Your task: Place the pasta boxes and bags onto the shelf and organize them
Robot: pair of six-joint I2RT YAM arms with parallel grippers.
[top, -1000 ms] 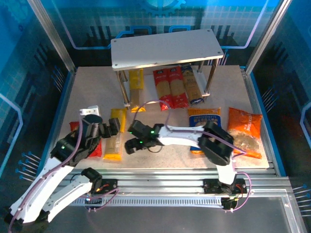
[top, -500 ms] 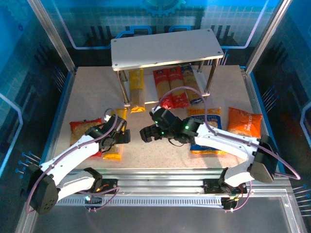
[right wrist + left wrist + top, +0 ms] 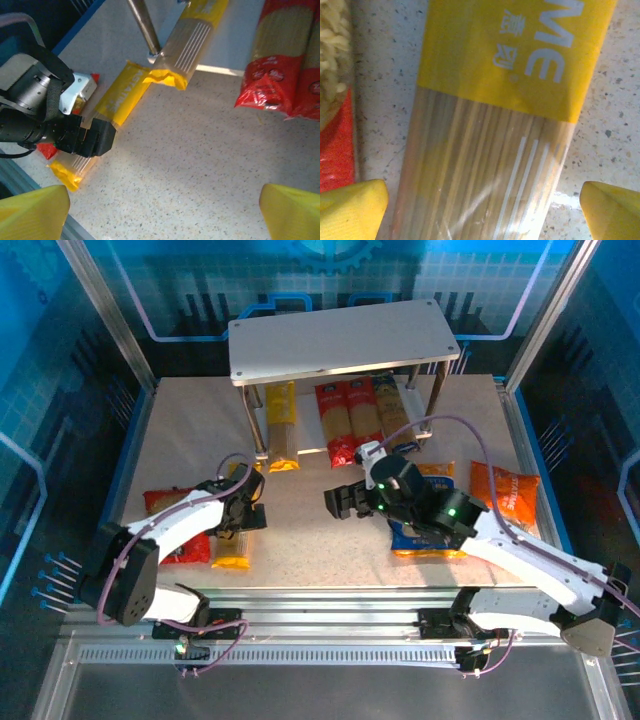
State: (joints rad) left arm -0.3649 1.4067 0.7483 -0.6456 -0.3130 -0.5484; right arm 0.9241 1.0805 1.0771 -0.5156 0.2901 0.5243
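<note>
Left wrist view: left tool spread wide, straddling long yellow spaghetti pack with clear window, gripping nothing. Right tool spread, empty, over speckled table.

Bare tabletop centre (shelf legs behind)

1. Between your left fingers, both yellow-tipped, the spaghetti pack shows a yellow band with white lettering, then a clear window with white stripes over pale strands.
2. Just outside one finger, the bag is red.
3. The table is pale grey with dark speckles.
4. Ahead of your right fingers, also yellow, the red spaghetti packs show pale strands.
</note>
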